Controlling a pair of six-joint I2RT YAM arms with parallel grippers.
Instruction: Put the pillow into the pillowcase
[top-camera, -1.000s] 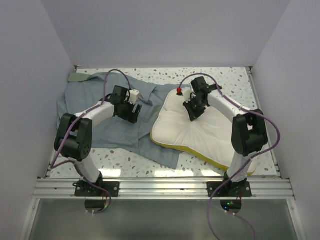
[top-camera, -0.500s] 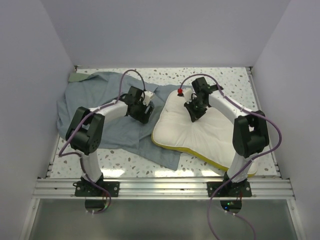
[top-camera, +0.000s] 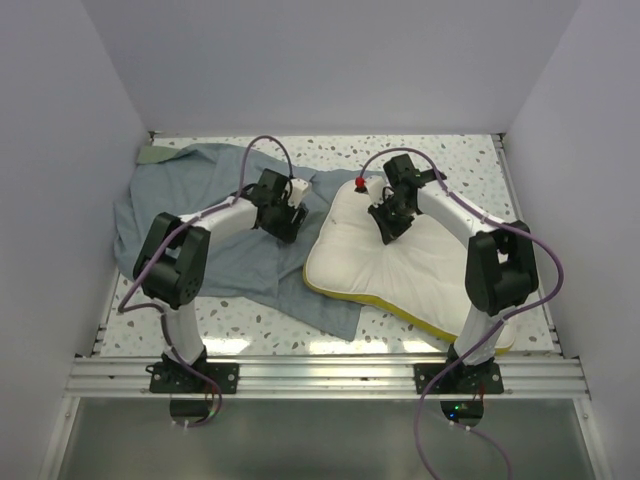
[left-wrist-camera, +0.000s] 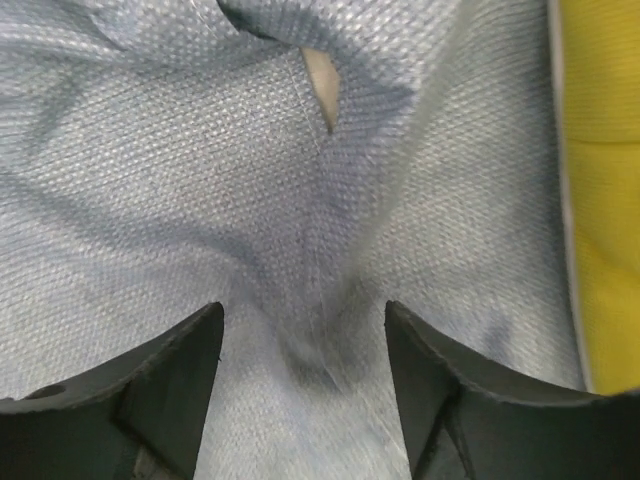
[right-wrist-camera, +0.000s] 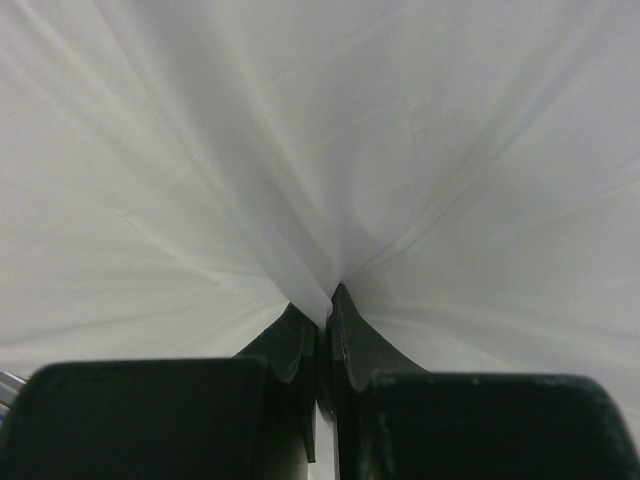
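Note:
The cream-white pillow (top-camera: 400, 265) with a yellow edge lies at the right of the table. My right gripper (top-camera: 385, 228) is shut on a pinch of its top cloth (right-wrist-camera: 330, 200), which puckers toward the jaws. The grey-blue pillowcase (top-camera: 190, 225) lies wrinkled at the left, its right side under the pillow's left edge. My left gripper (top-camera: 283, 225) is open, its fingers (left-wrist-camera: 160, 390) pressed down on the pillowcase cloth (left-wrist-camera: 200, 200) close to the pillow's yellow edge (left-wrist-camera: 600, 200). A small tan patch (left-wrist-camera: 322, 85) shows in a fold.
White walls close in the table at the left, back and right. An olive corner of cloth (top-camera: 152, 155) lies at the far left. A small red knob (top-camera: 358, 181) sits by the pillow's far corner. A metal rail (top-camera: 320, 375) runs along the near edge.
My left gripper has moved right across the pillowcase toward the pillow's left edge. My right gripper has stayed shut on the pillow, which has barely shifted.

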